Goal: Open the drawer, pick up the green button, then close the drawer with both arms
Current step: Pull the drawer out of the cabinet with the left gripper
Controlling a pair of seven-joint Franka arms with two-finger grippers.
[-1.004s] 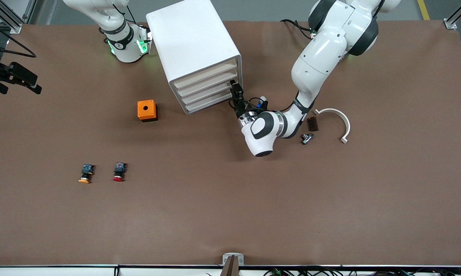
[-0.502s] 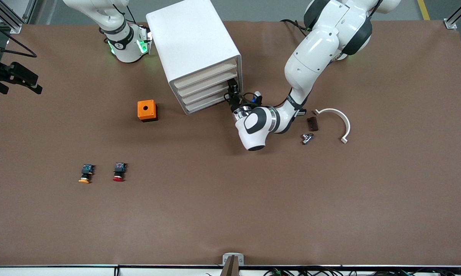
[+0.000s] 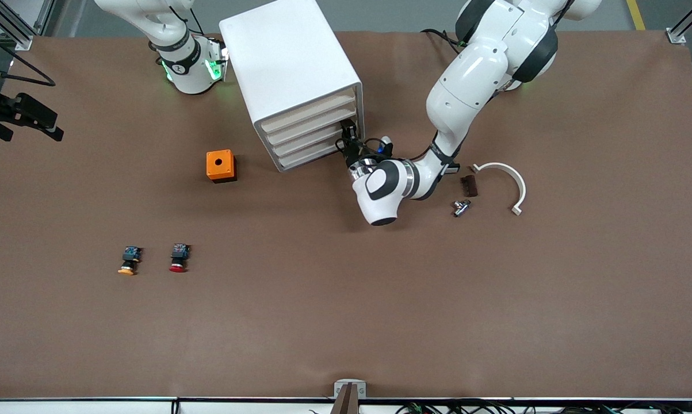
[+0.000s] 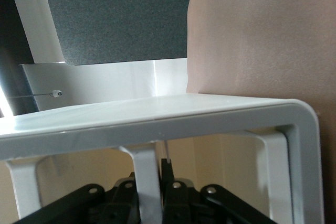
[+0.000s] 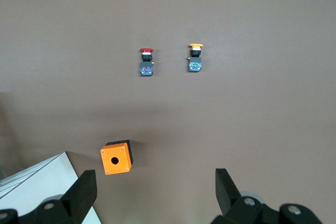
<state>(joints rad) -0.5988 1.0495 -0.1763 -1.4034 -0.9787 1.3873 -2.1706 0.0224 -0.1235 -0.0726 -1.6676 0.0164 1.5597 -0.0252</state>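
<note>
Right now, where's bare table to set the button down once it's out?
Free: the wide stretch nearer the camera than the drawer cabinet, between the red-capped button and the metal fitting. Crowded: around the left gripper at the drawers.

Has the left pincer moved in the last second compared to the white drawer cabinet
Yes. The left pincer has shifted toward the drawer cabinet, away from the curved white bracket, and is now shut on a drawer's handle bar.
</note>
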